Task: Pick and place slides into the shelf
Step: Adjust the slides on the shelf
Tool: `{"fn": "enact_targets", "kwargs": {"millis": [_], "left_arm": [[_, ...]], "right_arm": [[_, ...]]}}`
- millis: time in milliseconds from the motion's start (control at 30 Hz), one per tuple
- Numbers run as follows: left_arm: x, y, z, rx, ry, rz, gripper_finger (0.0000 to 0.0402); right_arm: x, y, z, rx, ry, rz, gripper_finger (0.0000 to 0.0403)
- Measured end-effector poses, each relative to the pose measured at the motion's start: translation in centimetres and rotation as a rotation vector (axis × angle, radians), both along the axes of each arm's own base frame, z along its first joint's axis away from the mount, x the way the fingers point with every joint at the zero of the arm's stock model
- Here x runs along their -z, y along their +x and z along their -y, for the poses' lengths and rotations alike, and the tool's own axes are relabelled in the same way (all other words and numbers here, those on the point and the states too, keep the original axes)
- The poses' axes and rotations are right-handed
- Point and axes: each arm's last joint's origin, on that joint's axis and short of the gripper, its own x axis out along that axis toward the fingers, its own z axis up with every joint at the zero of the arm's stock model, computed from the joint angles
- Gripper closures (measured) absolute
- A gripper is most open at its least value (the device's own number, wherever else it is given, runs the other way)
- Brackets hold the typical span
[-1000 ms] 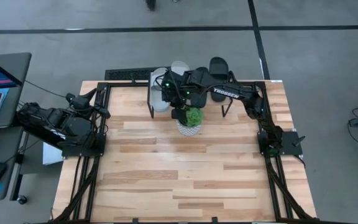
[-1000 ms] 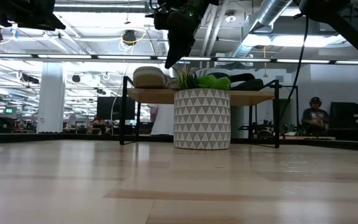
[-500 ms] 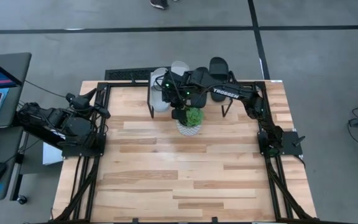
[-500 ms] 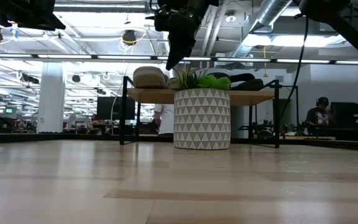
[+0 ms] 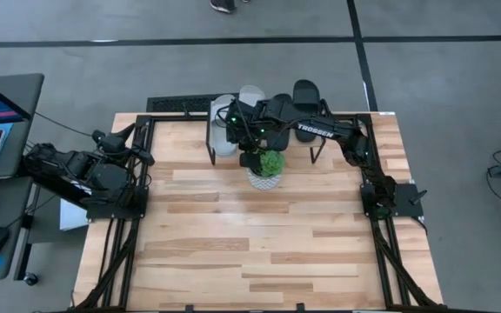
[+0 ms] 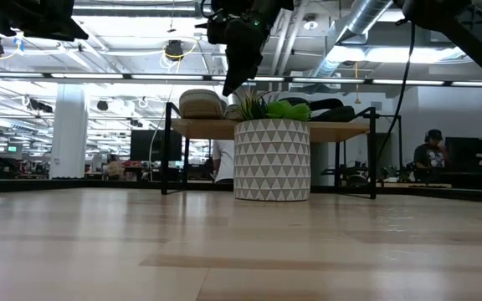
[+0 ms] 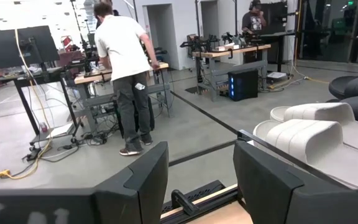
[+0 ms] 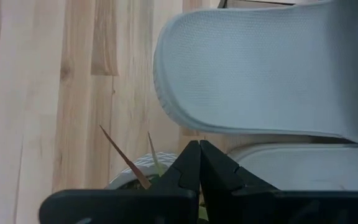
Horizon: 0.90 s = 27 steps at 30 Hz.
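Slides (image 5: 233,122) on shelf (image 6: 333,130), behind planter (image 6: 271,159)

Right tool (image 6: 234,79) shut, high and extended; left tool (image 7: 194,180) parted, retracted.

The shelf (image 5: 268,122), a low light-wood plank on thin black legs, stands at the tabletop's far edge. On it lie two light grey slides (image 5: 225,132) at the left and two black slides (image 5: 305,91) at the right, side by side.
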Motion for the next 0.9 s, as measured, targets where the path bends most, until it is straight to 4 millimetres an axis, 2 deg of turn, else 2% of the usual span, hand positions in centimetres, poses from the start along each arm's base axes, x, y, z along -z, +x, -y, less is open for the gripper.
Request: {"fn": "enact_targets", "kwargs": {"millis": [900], "left_arm": [[0.0, 0.0, 0.0, 0.0, 0.0, 0.0, 0.023]], "right_arm": [[-0.02, -0.06, -0.13, 0.083, 0.043, -0.003, 0.0403]]}}
